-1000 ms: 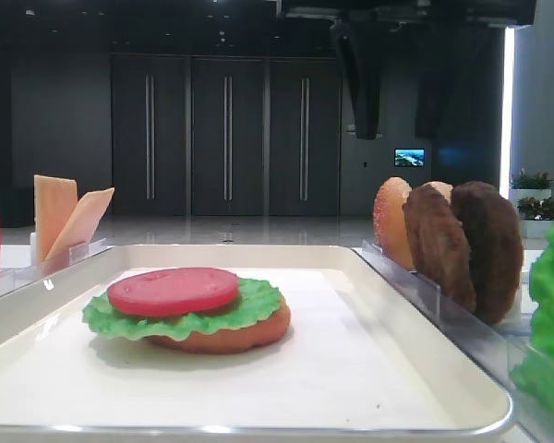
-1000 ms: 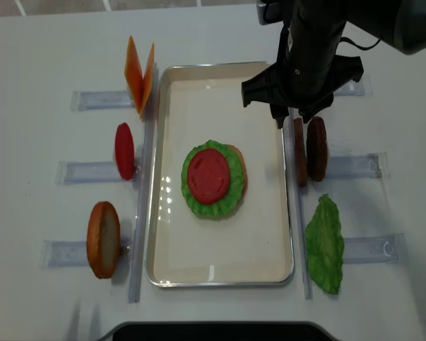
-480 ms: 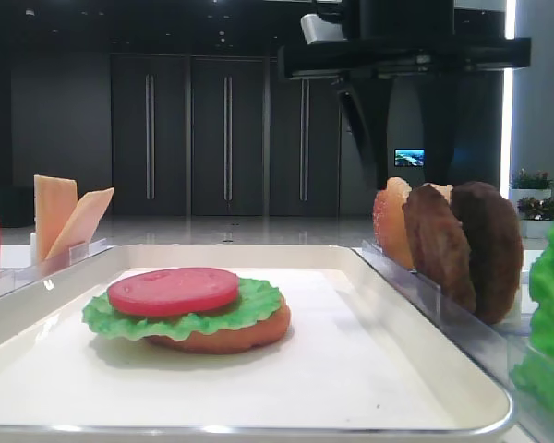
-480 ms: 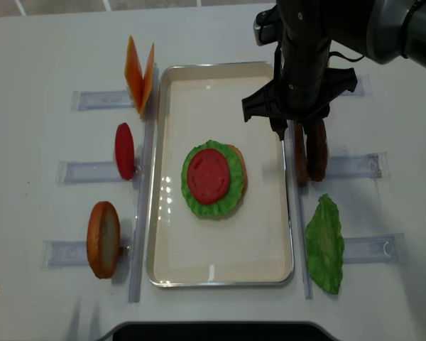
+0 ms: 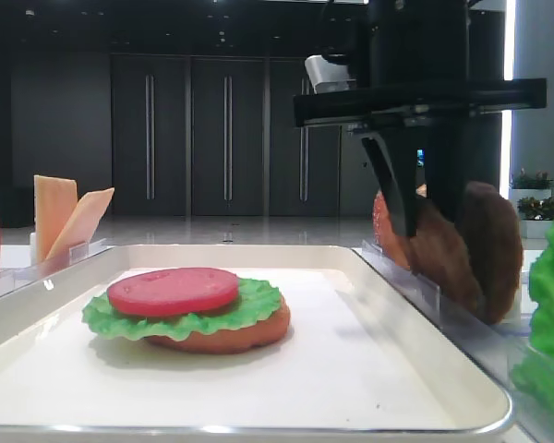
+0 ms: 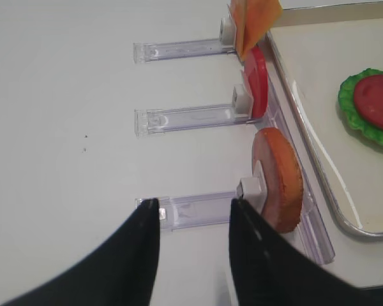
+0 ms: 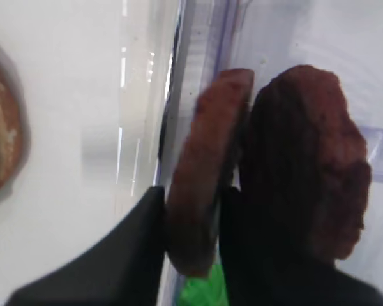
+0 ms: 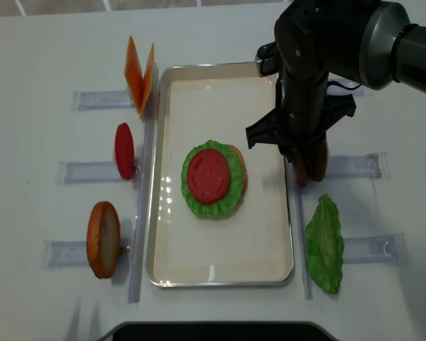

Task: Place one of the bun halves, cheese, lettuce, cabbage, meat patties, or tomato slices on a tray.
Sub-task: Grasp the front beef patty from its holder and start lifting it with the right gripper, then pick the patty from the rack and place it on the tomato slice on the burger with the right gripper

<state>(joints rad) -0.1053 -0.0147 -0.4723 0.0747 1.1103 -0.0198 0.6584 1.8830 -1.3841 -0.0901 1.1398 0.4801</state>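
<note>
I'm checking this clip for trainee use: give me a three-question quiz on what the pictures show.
1. True or false: the right claw has shut on the meat patty nearer the tray.
2. What tops the stack on the tray? A) cheese B) tomato slice C) bun half
3. Fill in: in the left wrist view, the left claw hangs over a clear rack holding a ____.

Key:
1. True; its fingers pinch the patty's edge.
2. B, the tomato slice lies on lettuce.
3. Bun half.
</note>
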